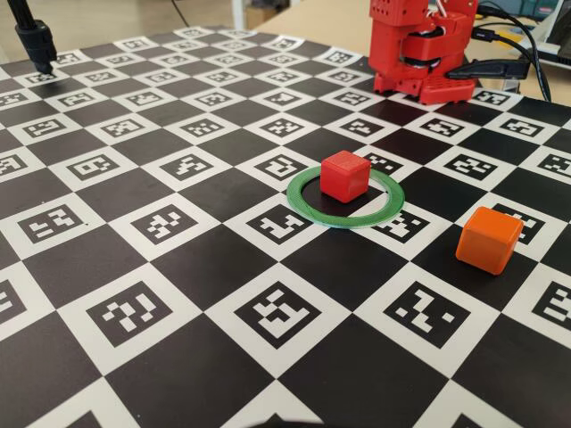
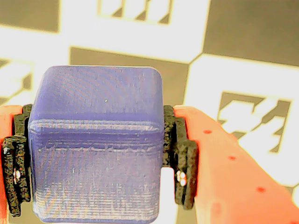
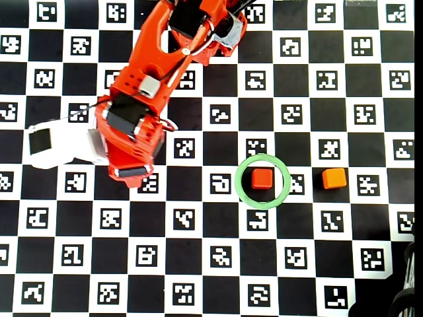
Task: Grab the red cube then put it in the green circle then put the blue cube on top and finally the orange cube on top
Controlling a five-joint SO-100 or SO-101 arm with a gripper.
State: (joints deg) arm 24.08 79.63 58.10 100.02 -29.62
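**A:** How far along is it?

**B:** The first step looks done. The red cube (image 1: 344,175) sits inside the green circle (image 1: 305,200), roughly at the circle's centre in the overhead view. Blue and orange are not stacked yet.

**A:** Where is the blue cube?

**B:** Between the fingers. In the wrist view the gripper (image 2: 97,158) pinches the blue cube (image 2: 98,149) from both sides, with a black pad (image 2: 180,154) pressed against its right face and another against its left. The checkered board (image 2: 243,42) shows blurred beyond it, so I judge the cube is lifted, though I cannot be sure.

**A:** Which way does it point?

**B:** It is a cube, so there is no long axis. Its side faces lie flat against the pads, its top face tilts away from the camera, and it sits square in the grip.

**A:** And what is left?

**B:** The arm (image 3: 142,99) is well apart from the circle in the overhead view, so carrying blue over remains. The orange cube (image 3: 334,178) waits just outside the circle, untouched.
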